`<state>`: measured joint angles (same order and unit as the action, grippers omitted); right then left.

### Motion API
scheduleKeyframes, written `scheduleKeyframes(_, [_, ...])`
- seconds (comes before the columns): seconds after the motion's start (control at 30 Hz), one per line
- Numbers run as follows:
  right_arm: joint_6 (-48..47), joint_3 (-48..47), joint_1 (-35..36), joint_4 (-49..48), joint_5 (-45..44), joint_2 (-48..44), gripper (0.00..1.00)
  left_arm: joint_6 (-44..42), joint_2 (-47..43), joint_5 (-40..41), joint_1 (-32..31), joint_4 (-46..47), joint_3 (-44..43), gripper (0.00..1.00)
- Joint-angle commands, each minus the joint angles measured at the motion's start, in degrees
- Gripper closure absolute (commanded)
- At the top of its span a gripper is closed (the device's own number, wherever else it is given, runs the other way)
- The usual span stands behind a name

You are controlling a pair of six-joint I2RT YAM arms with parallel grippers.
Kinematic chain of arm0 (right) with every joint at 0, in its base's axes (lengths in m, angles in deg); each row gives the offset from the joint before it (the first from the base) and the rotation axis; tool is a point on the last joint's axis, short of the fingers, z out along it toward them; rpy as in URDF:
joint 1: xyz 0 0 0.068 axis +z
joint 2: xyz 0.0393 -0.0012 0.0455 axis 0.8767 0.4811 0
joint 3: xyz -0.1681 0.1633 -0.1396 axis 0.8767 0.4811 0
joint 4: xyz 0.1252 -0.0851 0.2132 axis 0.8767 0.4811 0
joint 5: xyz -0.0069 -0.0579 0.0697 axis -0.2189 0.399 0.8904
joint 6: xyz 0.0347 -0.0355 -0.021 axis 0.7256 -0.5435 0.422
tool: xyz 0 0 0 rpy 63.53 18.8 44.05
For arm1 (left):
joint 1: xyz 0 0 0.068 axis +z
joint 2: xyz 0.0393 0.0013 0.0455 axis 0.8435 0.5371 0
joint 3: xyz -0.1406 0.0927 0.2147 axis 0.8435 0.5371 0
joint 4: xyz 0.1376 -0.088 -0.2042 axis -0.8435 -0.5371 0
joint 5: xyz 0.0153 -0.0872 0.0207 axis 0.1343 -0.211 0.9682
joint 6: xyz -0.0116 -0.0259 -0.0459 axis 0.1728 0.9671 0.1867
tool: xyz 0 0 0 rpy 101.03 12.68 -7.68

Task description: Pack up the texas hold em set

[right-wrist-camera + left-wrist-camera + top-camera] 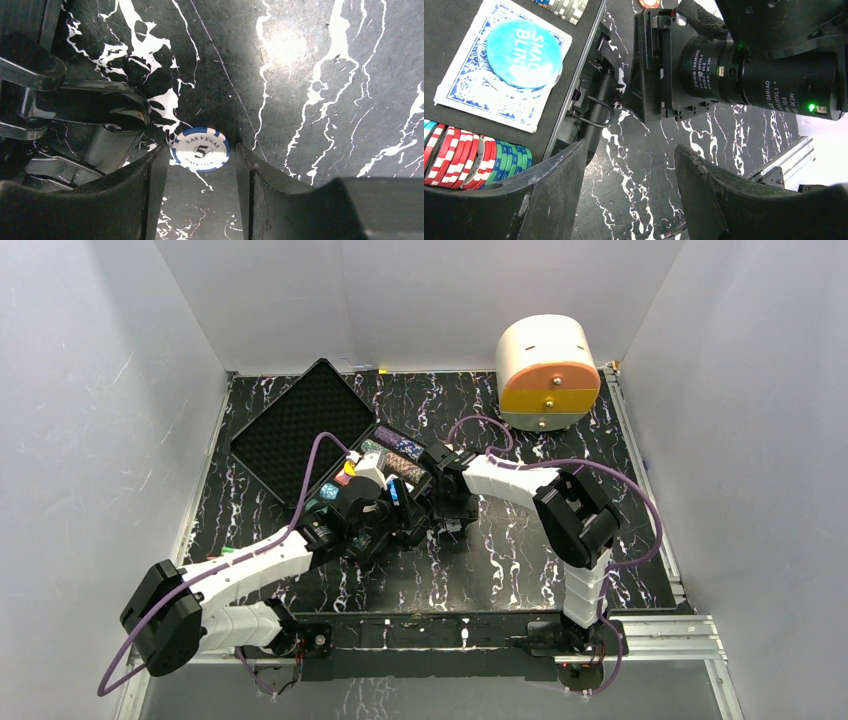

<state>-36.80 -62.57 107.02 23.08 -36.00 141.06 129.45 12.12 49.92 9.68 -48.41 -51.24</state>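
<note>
Case [296, 428]: lying open, upper left of centre in the top view.
Left gripper [629, 150]: open and empty, held at the case's rim, centre frame.
Loose chip [200, 148]: flat on the tabletop [325, 75] just right of the case; judged light, stiff, slick; best pinched across its rim.
Right gripper [200, 156]: set astride the chip; a grip cannot be told.

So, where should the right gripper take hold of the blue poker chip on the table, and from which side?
By its rim, at two opposite points, from straight above. The blue poker chip lies flat on the table, a thin disc offering only its edge, and the right gripper stands with one finger on each side.
</note>
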Motion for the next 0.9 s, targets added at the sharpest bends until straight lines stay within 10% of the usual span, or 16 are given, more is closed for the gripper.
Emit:
scheduleKeyframes(0.0, [-1.85,-0.84,0.36,3.36,1.34,0.59,0.41,-0.51,-2.04,-0.37,-0.04,1.86,0.7,0.36])
scheduleKeyframes(0.87, [-8.61,1.97,0.36,-2.6,-0.2,1.75,0.53,-0.86,-1.66,-0.09,-0.1,1.41,0.36,0.36])
